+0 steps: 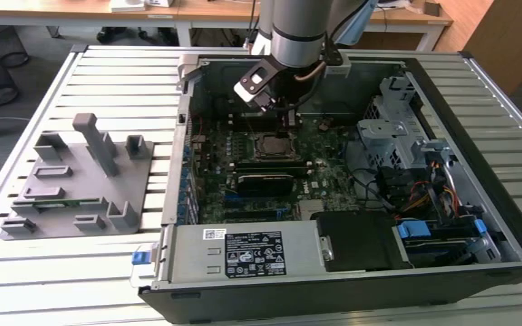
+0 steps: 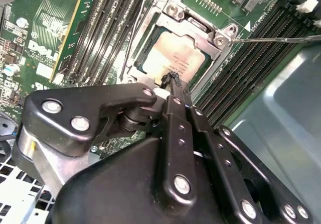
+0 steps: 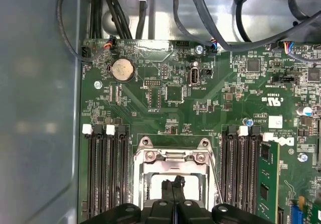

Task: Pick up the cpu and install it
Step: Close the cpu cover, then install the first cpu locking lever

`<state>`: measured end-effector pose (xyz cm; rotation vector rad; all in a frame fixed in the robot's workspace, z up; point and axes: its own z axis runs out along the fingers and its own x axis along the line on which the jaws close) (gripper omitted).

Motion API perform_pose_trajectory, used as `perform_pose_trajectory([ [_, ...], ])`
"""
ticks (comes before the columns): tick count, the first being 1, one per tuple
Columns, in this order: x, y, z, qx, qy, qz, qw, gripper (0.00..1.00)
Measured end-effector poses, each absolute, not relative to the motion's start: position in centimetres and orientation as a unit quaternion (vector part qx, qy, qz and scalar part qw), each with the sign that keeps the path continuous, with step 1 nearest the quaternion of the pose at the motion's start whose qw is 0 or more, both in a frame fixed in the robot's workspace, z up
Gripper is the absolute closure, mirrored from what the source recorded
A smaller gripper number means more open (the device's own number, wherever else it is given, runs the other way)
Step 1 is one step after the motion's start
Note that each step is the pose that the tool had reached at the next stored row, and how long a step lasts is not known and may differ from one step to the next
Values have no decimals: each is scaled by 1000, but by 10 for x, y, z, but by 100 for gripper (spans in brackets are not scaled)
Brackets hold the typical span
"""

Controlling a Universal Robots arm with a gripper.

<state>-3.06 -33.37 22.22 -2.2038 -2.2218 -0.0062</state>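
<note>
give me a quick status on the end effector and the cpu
End effector down over the socket, fingertips together at the cpu. Cpu lies in the socket, metal frame around it. Nothing in the way.

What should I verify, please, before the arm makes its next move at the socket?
1. cpu seated in the socket frame: ok, it lies flat inside.
2. gripper lined up with the cpu: ok, its tip hangs over the chip's edge.
3. Jaws empty: ok, closed together with nothing between them.
4. Tip touching the cpu: cannot tell.
5. Socket lever latched: not ok, it appears to jut out over the memory slots.
</note>
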Motion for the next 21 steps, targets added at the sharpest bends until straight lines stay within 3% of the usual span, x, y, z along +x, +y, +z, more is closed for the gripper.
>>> perform_pose_trajectory([
  [21, -56, -334, 223, -704, -710, -3, 4, 89],
])
